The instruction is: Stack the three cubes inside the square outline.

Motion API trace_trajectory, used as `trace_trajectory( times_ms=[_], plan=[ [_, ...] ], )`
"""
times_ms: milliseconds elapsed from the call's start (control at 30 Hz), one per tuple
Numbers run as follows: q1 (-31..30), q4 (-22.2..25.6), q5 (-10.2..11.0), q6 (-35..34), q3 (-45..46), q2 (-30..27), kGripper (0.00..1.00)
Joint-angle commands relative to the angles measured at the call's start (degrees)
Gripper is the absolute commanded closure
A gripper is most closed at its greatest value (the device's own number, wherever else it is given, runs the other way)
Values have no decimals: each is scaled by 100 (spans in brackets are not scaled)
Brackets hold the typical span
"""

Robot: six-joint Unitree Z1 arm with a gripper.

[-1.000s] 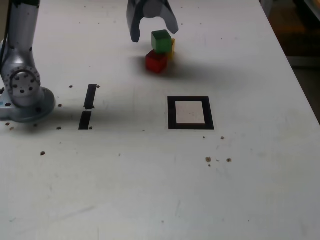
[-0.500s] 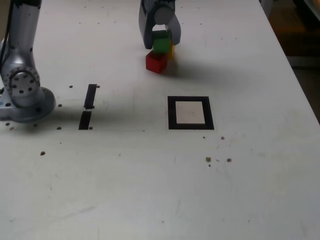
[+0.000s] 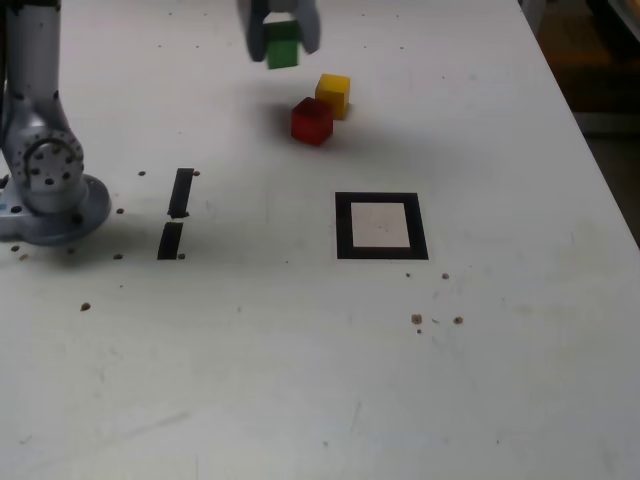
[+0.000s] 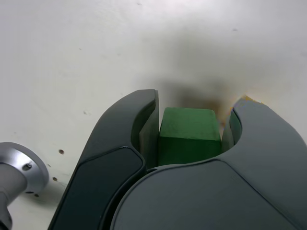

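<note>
Your gripper (image 3: 281, 40) squeezes the green cube (image 3: 282, 52) up in the air. The square outline (image 3: 381, 226) has nothing inside. The red cube (image 3: 311, 121) and yellow cube (image 3: 333, 95) wait nearby on the table.

Through the wrist camera I am seeing the gripper (image 4: 192, 132) clamping the green cube (image 4: 188, 134) between its two dark fingers (image 4: 144, 129), one pressing each side face. The white worktop (image 4: 96, 48) is lying beyond, with the gripper's shadow falling at twelve o'clock from the cube. A sliver of yellow-orange is peeking past the finger at two o'clock. A silver arm joint (image 4: 17, 172) is showing at eight o'clock.
</note>
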Motion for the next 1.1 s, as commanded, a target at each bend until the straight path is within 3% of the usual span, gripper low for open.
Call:
trace_trajectory(
  times_ms=[0, 500, 600, 700, 800, 1067],
  plan=[
    [78, -98, 2, 92, 70, 96, 79],
    [184, -720, -42, 692, 590, 609, 77],
    [184, -895, -102, 688, 710, 628, 63],
    [184, -952, -147, 684, 770, 625, 35],
    [184, -925, -147, 683, 780, 573, 15],
    [115, -394, -58, 741, 671, -278, 8]
  ],
)
